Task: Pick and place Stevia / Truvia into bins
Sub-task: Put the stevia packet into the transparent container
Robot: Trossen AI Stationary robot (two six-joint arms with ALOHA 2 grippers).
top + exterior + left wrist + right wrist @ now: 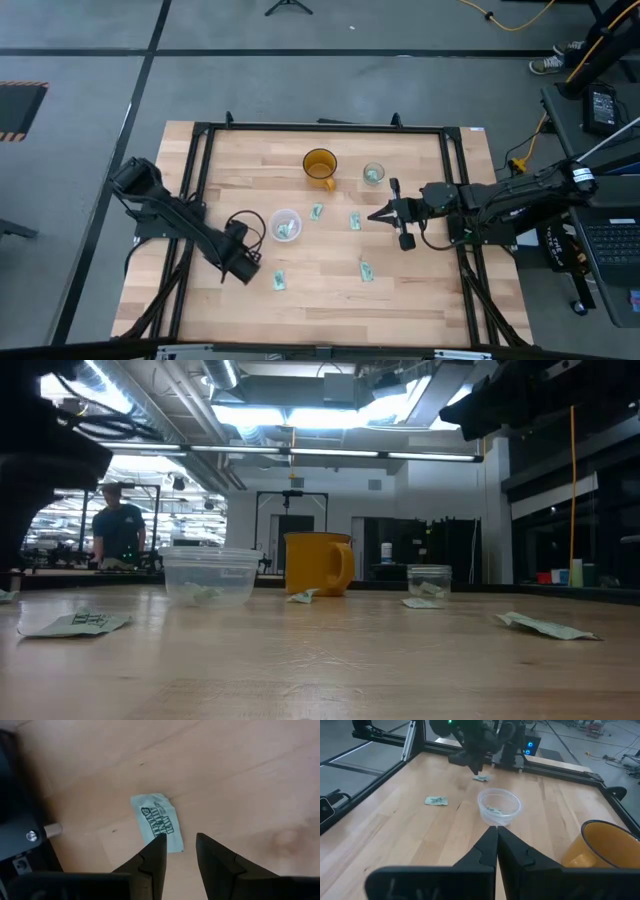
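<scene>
Several pale green Stevia packets lie flat on the wooden table: near my left gripper (278,280), at the near middle (367,270), and two in the middle (317,211) (355,221). The wide whitish cup (286,225) and the narrow glassy cup (373,174) each hold a packet. My left gripper (246,268) is open, just above and beside the near-left packet (156,820), fingertips (159,845) over its end. My right gripper (378,213) is shut and empty above the table's middle right, pointing at the wide cup (499,806).
An amber-orange handled cup (320,165) stands at the far middle, next to the narrow cup. A black frame (200,130) runs around the table's edges. In the low view a person (120,530) shows in the room behind. Bare wood lies along the near edge.
</scene>
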